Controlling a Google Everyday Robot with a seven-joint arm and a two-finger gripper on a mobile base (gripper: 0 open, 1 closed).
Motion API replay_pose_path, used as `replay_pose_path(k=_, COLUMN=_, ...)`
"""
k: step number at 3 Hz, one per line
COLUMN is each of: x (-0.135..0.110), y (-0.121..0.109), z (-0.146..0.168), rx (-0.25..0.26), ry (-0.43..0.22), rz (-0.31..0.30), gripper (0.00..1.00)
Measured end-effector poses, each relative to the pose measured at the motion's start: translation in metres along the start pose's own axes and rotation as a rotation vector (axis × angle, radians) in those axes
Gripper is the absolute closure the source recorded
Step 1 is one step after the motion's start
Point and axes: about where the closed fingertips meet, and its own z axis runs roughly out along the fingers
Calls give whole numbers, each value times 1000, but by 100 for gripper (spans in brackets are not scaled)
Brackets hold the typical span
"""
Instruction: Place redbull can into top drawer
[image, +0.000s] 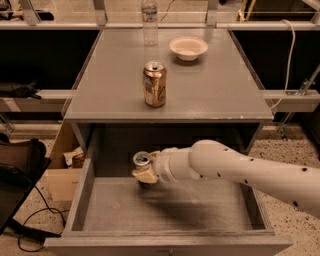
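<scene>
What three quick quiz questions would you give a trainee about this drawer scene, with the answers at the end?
1. True or false: the hand grips the redbull can inside the top drawer.
2. Which stands nearest the front edge of the cabinet top? A gold-brown can; B white bowl; C clear bottle.
3. Fill in: the arm reaches in from the picture's ___ side.
Key: 1 true; 2 A; 3 right.
</scene>
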Motion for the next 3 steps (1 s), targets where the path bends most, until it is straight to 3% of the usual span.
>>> replay_pose_path(k=2, x=-2, y=1, z=-3, rx=-1, ry=-2, rz=-8, gripper=0)
replay_pose_path(k=3, x=-12, y=11, z=-33, rx=-11, ry=-32, rz=-124, gripper=0)
